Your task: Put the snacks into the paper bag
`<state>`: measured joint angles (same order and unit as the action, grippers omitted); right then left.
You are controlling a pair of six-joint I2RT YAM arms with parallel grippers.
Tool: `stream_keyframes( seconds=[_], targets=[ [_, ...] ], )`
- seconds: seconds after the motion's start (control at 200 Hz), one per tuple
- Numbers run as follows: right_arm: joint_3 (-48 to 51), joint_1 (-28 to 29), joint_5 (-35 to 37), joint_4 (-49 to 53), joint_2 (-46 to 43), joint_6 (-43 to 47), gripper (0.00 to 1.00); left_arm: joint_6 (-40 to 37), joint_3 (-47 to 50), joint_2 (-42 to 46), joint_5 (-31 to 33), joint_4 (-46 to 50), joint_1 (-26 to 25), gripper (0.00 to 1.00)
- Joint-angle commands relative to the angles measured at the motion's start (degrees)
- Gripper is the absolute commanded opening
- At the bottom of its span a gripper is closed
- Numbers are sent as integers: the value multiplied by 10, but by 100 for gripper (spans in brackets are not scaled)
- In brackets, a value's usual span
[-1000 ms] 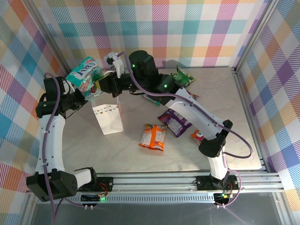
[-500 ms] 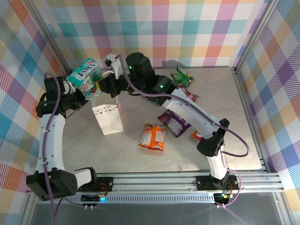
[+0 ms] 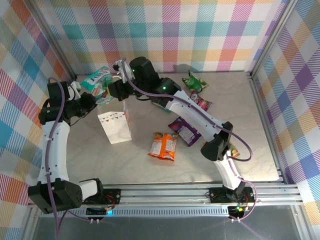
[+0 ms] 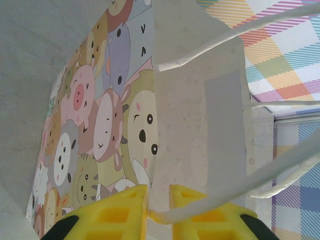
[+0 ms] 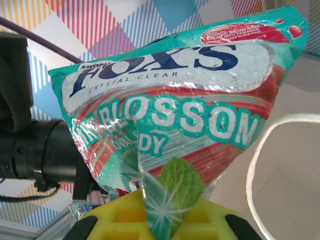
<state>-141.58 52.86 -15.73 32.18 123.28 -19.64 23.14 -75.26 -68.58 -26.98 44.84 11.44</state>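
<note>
Right gripper point(image 5: 160, 212) was clamped tight on the lower edge of a teal packet point(image 5: 165, 110), which hung in the air just past the far side of the paper bag point(image 3: 116, 127). Left gripper point(image 4: 159, 194) was almost closed, fingers slightly apart at the bag's rim beside a cord handle point(image 4: 215, 42), apparently to hold the mouth open. Step judged: the drop. To do it well, bring the packet squarely over the mouth, clear of the cords. Lower it partly inside before letting go, with the left gripper steady so the bag does not tip. An orange packet point(image 3: 164, 146), a purple packet point(image 3: 185, 131) and a green packet point(image 3: 194, 81) lay on the table point(image 3: 150, 167), apart from the bag.
</note>
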Motion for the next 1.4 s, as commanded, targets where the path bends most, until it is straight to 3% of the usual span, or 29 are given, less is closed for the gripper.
stream_keyframes(
  seconds=[0.0, 0.105, 0.33, 0.965, 1.16, 1.395],
  targets=[
    [-29, -4, -35, -27, 4, -22, 9, -6, -17, -5, -9, 10, 6, 19],
    [-26, -4, -53, -45, 3, -30, 9, -8, -19, -4, -5, 12, 6, 19],
    [-32, -5, 18, -81, 1, -28, 10, -8, -19, -4, -4, 13, 7, 18],
    [-53, -31, -54, -298, 96, -121, 12, -20, -12, -6, -2, 15, 7, 19],
    [-64, -32, -56, -293, 115, -136, 13, -24, -8, -6, 0, 17, 7, 18],
    [-63, -31, -26, -212, 97, -94, 12, -23, -9, -7, 10, 16, 7, 18]
  ],
)
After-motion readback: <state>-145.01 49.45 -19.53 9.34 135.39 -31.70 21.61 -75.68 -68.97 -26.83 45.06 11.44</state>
